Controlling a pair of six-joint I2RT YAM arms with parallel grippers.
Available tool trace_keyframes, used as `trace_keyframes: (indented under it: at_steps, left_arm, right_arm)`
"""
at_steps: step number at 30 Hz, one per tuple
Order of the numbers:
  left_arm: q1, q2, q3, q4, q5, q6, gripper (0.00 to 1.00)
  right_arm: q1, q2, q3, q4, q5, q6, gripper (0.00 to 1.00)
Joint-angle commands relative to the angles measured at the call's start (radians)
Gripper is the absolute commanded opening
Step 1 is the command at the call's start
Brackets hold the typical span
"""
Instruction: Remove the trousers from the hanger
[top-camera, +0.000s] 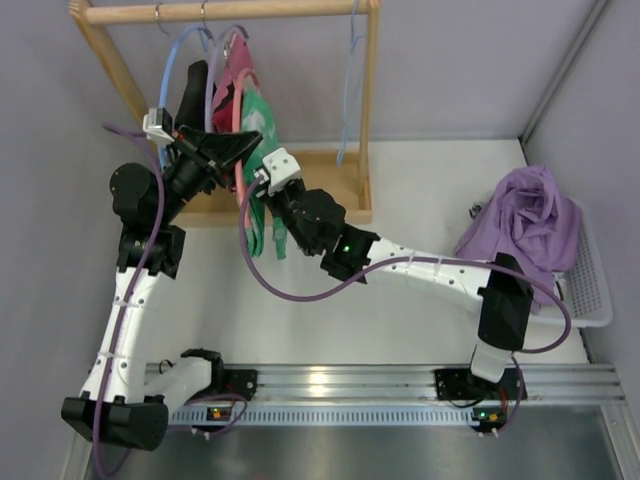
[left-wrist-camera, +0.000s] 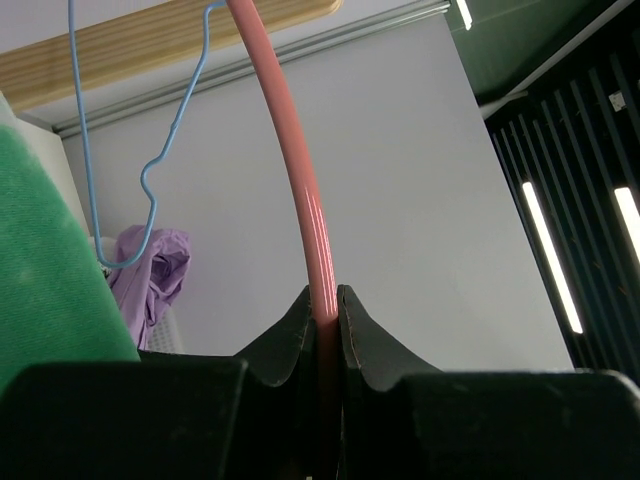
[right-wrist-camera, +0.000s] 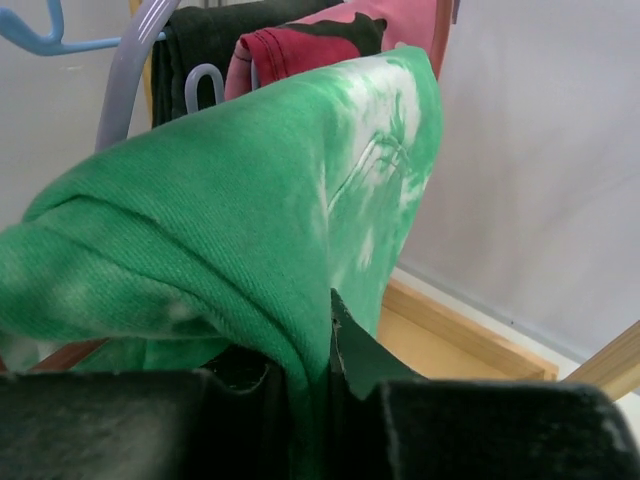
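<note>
Trousers (right-wrist-camera: 250, 200), green and mottled, hang draped over the salmon-pink hanger (left-wrist-camera: 305, 200) on the rack (top-camera: 280, 9). Right gripper (right-wrist-camera: 318, 345) is closed on a fold of them; left gripper (left-wrist-camera: 328, 305) clamps the hanger's rod. Brace the hanger firmly, and draw the cloth off smoothly.

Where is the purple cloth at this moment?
In the top view, the purple cloth is at the far right, heaped on the white basket, well apart from the wooden rack.
</note>
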Motion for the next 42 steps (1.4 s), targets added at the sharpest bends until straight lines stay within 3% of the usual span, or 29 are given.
trace_keyframes:
  at_steps: [1, 11, 17, 30, 42]
  left_arm:
    - [-0.005, -0.065, 0.042, 0.161, -0.003, -0.004, 0.0]
    - [-0.005, -0.1, -0.047, 0.138, 0.015, 0.1, 0.0]
    - [-0.005, -0.139, -0.149, 0.012, 0.023, 0.185, 0.0]
    - [-0.005, -0.142, -0.29, -0.017, 0.017, 0.2, 0.0]
    - [-0.005, -0.111, -0.305, -0.015, 0.026, 0.159, 0.0]
  right_arm:
    - [-0.037, -0.022, 0.065, 0.045, 0.009, -0.001, 0.03]
    - [-0.051, -0.214, 0.044, -0.038, -0.06, -0.015, 0.0]
    - [-0.054, -0.289, 0.064, -0.072, -0.123, -0.032, 0.0]
    - [-0.054, -0.352, 0.188, -0.111, -0.132, -0.046, 0.0]
    - [-0.08, -0.34, 0.378, -0.054, -0.117, -0.11, 0.0]
